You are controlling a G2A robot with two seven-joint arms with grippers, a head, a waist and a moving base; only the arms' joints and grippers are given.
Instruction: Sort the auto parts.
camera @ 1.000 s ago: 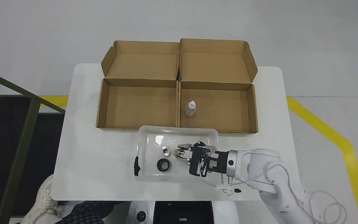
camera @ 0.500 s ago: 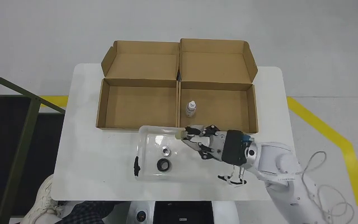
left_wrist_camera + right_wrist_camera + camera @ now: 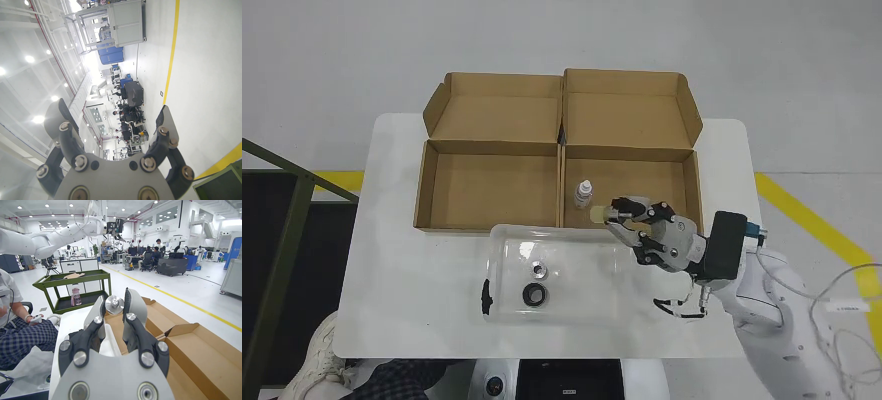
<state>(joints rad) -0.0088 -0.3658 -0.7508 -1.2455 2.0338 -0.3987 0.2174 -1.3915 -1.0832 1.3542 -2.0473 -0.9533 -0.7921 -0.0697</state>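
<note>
My right gripper (image 3: 608,213) hangs over the near wall of the right cardboard box (image 3: 642,195), shut on a small round metal part (image 3: 114,305) that shows between its fingers. A small white bottle (image 3: 584,192) stands in that box, just beyond the gripper. The left cardboard box (image 3: 487,190) holds nothing. In the clear plastic tray (image 3: 582,300) lie a black ring (image 3: 534,294) and a small metal piece (image 3: 539,270). My left gripper (image 3: 113,108) is raised high off the table, open, with nothing between its fingers.
A small black piece (image 3: 485,296) sits at the tray's left edge. The white table (image 3: 412,260) has bare room left of the tray. A green cart (image 3: 75,279) stands beside the table. Both box lids stand open at the far side.
The right gripper has risen out of the clear tray with the metal part and moved toward the right box. The ring and small piece stay in the tray.
</note>
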